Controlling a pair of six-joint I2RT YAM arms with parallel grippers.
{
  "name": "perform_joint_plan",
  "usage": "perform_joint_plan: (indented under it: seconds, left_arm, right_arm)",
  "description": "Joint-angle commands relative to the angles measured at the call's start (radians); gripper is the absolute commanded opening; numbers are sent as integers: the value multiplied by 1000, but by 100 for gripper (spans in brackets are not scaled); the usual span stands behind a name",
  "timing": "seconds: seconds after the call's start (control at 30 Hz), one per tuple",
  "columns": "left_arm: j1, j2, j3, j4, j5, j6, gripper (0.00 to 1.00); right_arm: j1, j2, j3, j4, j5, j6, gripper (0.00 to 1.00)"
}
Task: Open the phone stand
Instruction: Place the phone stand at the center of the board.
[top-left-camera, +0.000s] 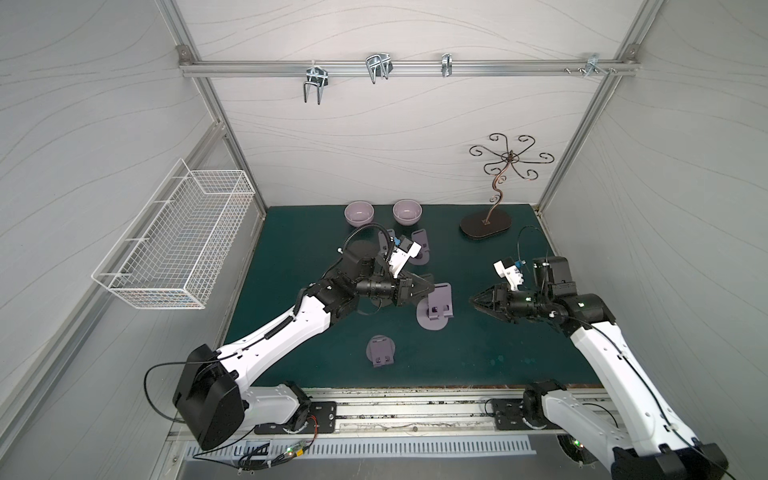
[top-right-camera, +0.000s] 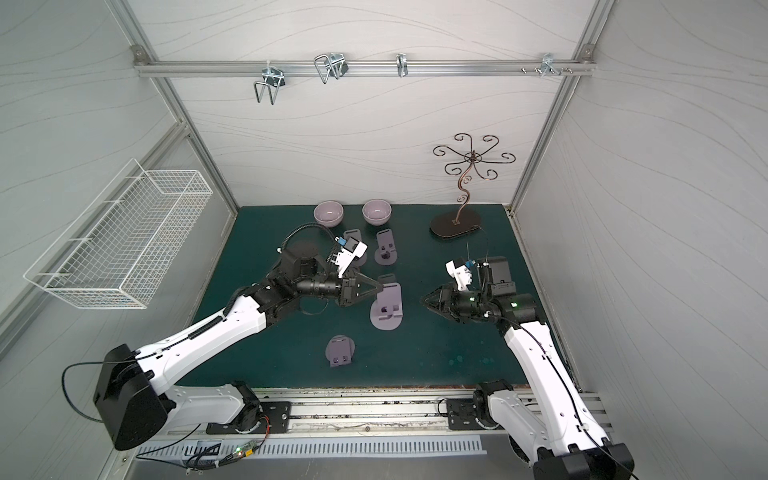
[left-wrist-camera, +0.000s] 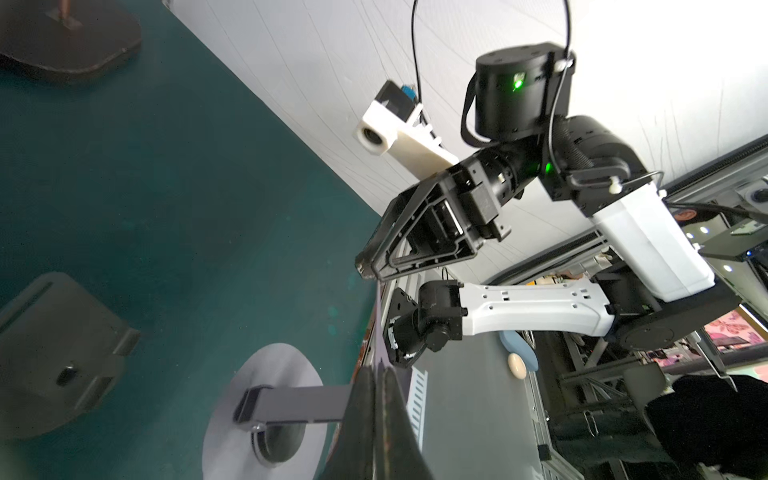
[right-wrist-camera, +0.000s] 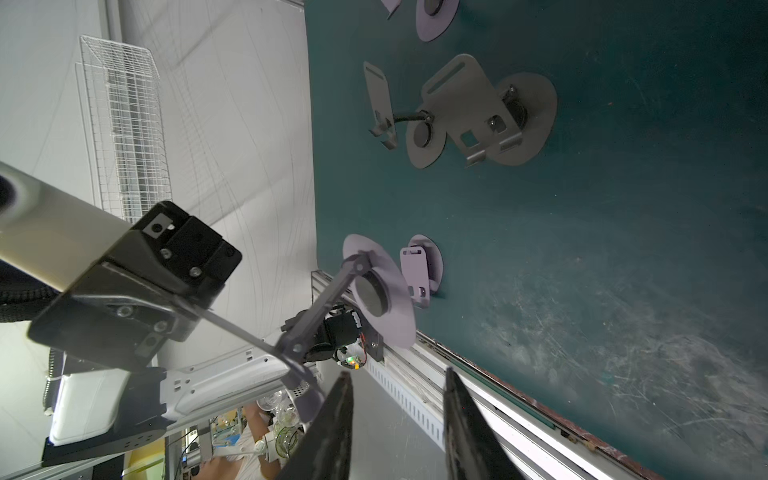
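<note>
At the lower centre of the frame, the black-fingered left gripper (left-wrist-camera: 377, 374) was seen pressed shut on the thin plate of a lilac-grey metal phone stand (left-wrist-camera: 286, 405). The stand's flat arm was joined to a round disc base further left. The black triangular right gripper (left-wrist-camera: 364, 270) was seen right of centre. A shadowed grey folded stand (left-wrist-camera: 62, 353) was seen on the dark green table mat (left-wrist-camera: 174, 178) at the lower left.
</note>
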Motion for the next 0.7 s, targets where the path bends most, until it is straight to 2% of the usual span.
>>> perform_joint_plan:
  seconds: [0.0,0.27,0.33,0.47,0.5,0.57,0.67]
  left_arm:
    - [-49,57,-31,120,48,-2,0]
    - [-84,176,-123,280,-17,-18,0]
    - [-84,200,-131,286,-31,-5,0]
    - [-85,239,-139,288,-33,21,0]
    - [-84,248,-139,288,-34,27,0]
    - [-80,271,-136,287,-37,38,0]
    - [-74,300,-134,294,-28,35,0]
  right_arm:
    - [-6,-15,29,-71,60,-54,37]
    - [-5,-15,65,-119,121,-97,40]
    - [-5,-22,65,-123,146,-98,49]
    - [-5,-44,63,-124,190,-102,79]
    - [-4,-47,65,-128,206,-102,96]
    - [-4,-52,69,-146,259,-104,99]
    - [-3,-52,69,-176,353,-100,93]
